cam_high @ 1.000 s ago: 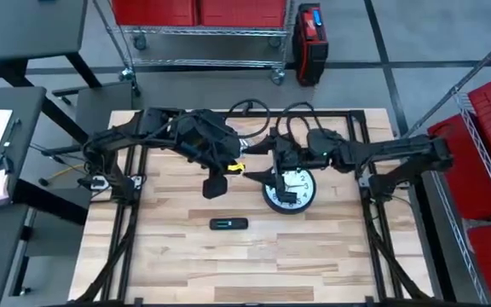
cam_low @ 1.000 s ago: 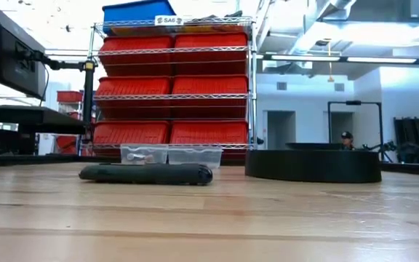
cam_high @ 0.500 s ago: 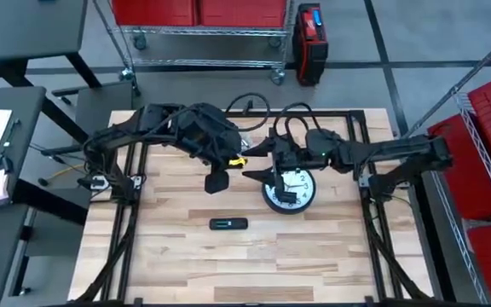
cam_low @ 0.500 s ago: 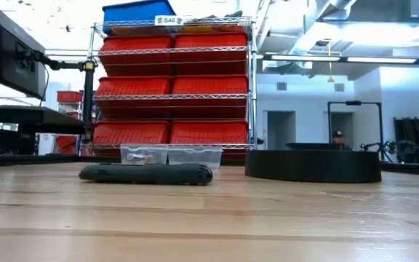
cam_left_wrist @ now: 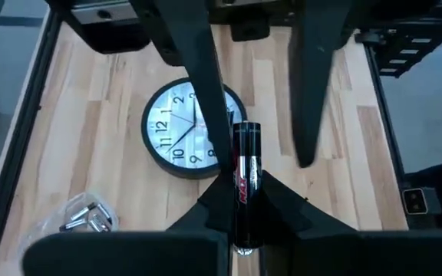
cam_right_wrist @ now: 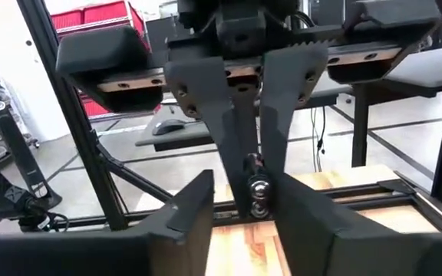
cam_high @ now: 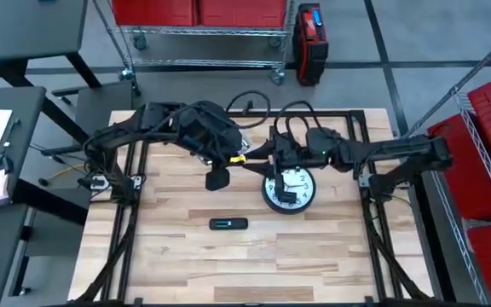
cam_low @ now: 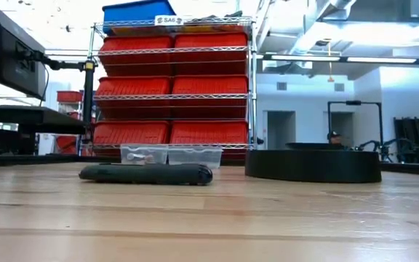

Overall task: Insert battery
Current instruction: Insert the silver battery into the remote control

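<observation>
Two pincers meet above clock (cam_high: 289, 189), left pincer (cam_left_wrist: 240, 195) gripping battery (cam_left_wrist: 245, 180), right pincer (cam_right_wrist: 240, 203) spread open.

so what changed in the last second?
The left tool, shut on the battery, edged toward the table's back and the right arm. The right tool, open, stayed in nearly the same place by the clock's back left; in the wrist views its fingers now sit on either side of the battery. Nothing was grasped or released. The clock and the black device did not move.
</observation>
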Controlling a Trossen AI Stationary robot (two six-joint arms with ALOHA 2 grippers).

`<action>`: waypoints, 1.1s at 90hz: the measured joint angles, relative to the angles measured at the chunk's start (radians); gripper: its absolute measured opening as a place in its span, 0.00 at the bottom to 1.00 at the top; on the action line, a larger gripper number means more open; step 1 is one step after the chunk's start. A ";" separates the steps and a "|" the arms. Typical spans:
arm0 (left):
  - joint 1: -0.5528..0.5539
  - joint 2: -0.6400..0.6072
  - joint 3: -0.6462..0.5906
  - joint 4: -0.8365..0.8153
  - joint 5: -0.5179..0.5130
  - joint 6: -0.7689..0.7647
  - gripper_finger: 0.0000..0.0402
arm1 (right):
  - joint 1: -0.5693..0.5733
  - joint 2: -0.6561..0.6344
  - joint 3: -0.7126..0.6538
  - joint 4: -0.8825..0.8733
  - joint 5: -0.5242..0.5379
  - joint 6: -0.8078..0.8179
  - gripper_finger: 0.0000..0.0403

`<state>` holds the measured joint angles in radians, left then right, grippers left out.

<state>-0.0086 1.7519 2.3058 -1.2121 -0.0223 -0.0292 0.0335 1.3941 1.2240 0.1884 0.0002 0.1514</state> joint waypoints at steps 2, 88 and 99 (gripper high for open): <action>0.000 0.000 0.000 0.000 0.000 0.000 0.03 | -0.003 0.000 0.000 0.000 0.000 0.000 0.24; 0.000 0.002 -0.001 -0.028 -0.004 0.000 0.03 | -0.029 -0.023 0.001 -0.053 -0.012 -0.001 0.03; 0.000 0.003 -0.001 -0.036 -0.005 0.000 0.03 | -0.029 -0.029 0.000 -0.066 -0.012 -0.002 0.03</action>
<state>-0.0082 1.7550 2.3049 -1.2484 -0.0269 -0.0296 0.0040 1.3647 1.2240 0.1223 -0.0116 0.1490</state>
